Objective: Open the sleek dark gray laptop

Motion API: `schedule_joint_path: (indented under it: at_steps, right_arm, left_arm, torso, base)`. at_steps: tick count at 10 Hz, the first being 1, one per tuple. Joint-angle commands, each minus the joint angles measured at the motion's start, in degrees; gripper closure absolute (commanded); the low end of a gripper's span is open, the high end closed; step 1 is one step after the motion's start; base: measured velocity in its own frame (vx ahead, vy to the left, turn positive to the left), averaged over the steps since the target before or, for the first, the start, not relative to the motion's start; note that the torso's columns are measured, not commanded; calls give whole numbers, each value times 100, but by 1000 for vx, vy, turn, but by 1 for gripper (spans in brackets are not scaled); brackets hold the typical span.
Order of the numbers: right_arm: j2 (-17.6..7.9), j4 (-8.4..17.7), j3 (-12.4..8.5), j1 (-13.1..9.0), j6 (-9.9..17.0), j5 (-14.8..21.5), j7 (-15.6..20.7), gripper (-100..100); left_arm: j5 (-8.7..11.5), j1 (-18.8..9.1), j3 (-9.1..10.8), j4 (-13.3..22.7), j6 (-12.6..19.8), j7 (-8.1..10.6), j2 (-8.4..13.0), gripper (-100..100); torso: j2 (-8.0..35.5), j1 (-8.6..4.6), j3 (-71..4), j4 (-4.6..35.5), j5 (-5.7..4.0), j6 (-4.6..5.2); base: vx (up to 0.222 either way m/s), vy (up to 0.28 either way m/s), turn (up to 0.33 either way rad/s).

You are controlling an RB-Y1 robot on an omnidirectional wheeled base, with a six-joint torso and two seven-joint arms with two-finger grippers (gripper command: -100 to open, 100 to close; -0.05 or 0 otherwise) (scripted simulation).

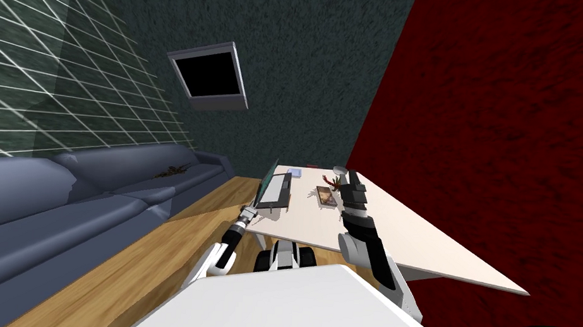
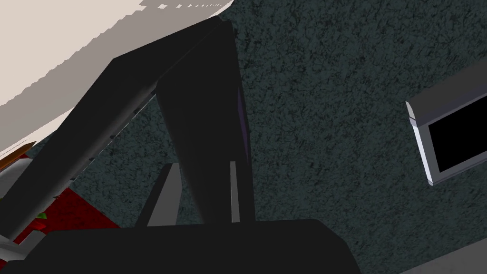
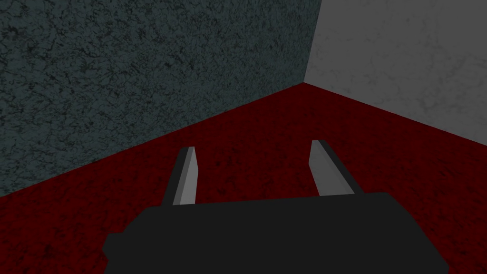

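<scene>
The dark grey laptop (image 1: 276, 192) lies on the white table (image 1: 406, 235), its lid (image 1: 268, 177) raised steeply off the base. In the left wrist view the lid (image 2: 204, 109) stands edge-on between my left gripper's fingers (image 2: 233, 190), which press its two faces; the base (image 2: 95, 133) slants away beside it. My left gripper (image 1: 252, 212) (image 2: 202, 164) is at the lid's near corner, by the table's edge, and is shut on it. My right gripper (image 1: 351, 186) (image 3: 254, 145) hovers above the table to the laptop's right, open and holding nothing.
A book (image 1: 327, 197) and a small red plant (image 1: 333, 183) lie on the table to the laptop's right, and a flat pale item (image 1: 294, 172) beyond it. A blue-grey sofa (image 1: 92, 190) runs along the left wall. A framed black screen (image 1: 210, 77) hangs above. Wooden floor (image 1: 152, 245) separates sofa and table.
</scene>
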Motion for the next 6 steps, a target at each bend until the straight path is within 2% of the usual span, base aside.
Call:
schedule_joint_path:
  at_steps: [1, 2, 3, 4, 5, 6]
  right_arm:
    - [0, 0, 0, 0, 0, 0, 0, 0]
    - [0, 0, 0, 0, 0, 0, 0, 0]
    - [0, 0, 0, -1, 0, 0, 0, 0]
    - [0, 0, 0, 0, 0, 0, 0, 0]
    - [0, 0, 0, -1, 0, 0, 0, 0]
    - [0, 0, 0, 0, 0, 0, 0, 0]
  left_arm:
    - [-165, 60, 20, 94, -146, -406, -202, 100]
    - [-165, 60, 20, 94, -146, -476, -202, 100]
    - [-271, 99, 30, 119, -250, -682, -335, 100]
    - [-271, 99, 30, 119, -250, -746, -335, 100]
    - [-376, 138, 41, 143, -353, -978, -467, 100]
    - [-376, 138, 41, 143, -353, -1016, -467, 100]
  torso:
    - [-2, 3, 0, 2, 0, 3]
    - [-6, 4, -2, -3, 2, 2]
    - [-9, 8, -4, -2, 1, 0]
    - [-13, 13, -6, -7, 3, -5]
    - [-19, 18, -8, -7, 3, -5]
    - [-21, 20, -10, -11, 5, -6]
  base:
    - [27, 14, 54]
    - [17, 8, 23]
    - [27, 15, 62]
    - [26, 9, 31]
    - [31, 15, 56]
    - [21, 12, 33]
